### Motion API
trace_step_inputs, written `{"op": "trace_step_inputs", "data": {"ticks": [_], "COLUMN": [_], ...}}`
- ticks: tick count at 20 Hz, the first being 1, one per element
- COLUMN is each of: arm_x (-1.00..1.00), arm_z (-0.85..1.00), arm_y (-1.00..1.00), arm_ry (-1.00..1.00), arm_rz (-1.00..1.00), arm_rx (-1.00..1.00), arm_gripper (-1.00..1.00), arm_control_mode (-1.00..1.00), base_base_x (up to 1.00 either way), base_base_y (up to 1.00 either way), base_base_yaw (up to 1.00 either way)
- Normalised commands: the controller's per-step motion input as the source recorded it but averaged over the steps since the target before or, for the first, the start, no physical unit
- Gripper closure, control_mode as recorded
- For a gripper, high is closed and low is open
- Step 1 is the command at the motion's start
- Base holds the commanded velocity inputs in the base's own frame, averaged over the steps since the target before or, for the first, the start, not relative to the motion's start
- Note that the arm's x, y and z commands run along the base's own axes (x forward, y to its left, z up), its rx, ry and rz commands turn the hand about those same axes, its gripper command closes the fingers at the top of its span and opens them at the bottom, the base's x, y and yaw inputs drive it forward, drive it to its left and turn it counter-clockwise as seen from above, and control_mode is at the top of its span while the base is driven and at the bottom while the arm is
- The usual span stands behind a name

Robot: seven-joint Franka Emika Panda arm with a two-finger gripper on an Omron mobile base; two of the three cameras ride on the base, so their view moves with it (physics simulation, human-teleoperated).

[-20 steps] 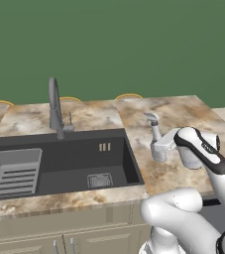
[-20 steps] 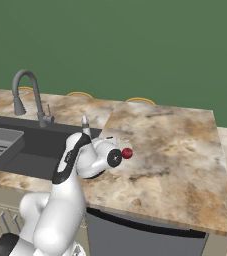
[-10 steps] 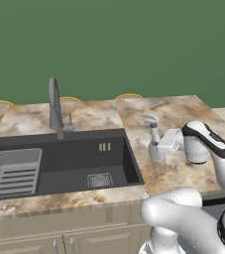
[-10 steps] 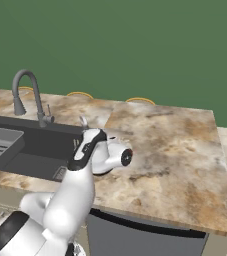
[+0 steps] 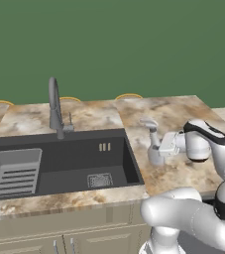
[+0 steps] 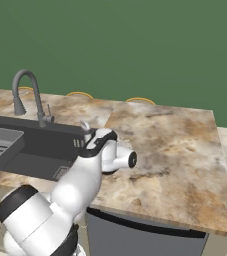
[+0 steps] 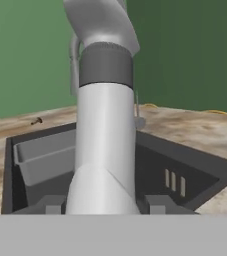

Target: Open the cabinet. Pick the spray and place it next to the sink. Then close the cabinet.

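Left base view: slim silver-grey spray bottle w/ trigger top is held upright just above the brown marbled worktop, just right of the dark grey rectangular sink. The tool is reaching in level from the right, gripping the bottle's lower body. Bottle's long axis is running vertical, crosswise to the tool.

Right base view: arm is hiding most of the bottle; only its nozzle is poking up beside the sink's right rim, worktop spreading off to the right.

Hand view: bottle is sitting dead centre between the dark fingertips, sink straight behind it. Judging by this, release needs lowering the bottle onto the worktop first, then opening and backing straight out, away from the sink.
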Motion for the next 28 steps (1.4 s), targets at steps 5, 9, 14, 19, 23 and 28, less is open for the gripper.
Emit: {"op": "trace_step_inputs", "data": {"ticks": [5, 9, 14, 19, 23, 28], "arm_x": [0.0, 0.0, 0.04, 0.17, 0.08, 0.0], "arm_z": [-0.35, -0.28, -0.21, -0.18, -0.11, -0.12], "arm_y": [0.0, 0.0, 0.03, 0.0, 0.0, 0.0], "arm_ry": [0.02, 0.0, 0.0, 0.0, -0.02, -0.12], "arm_rz": [0.0, 0.0, 0.0, 0.0, 0.0, 0.0], "arm_rx": [0.0, 0.0, 0.0, 0.07, 0.2, 0.23], "arm_gripper": [1.0, 1.0, 1.0, 1.0, 1.0, 1.0], "arm_control_mode": [-1.0, -1.0, -1.0, -1.0, -1.0, -1.0], "base_base_x": [0.0, 0.0, 0.0, 0.0, 0.0, 0.0], "base_base_y": [0.0, 0.0, 0.0, 0.0, 0.0, 0.0], "base_base_yaw": [0.0, 0.0, 0.0, 0.0, 0.0, 0.0]}}
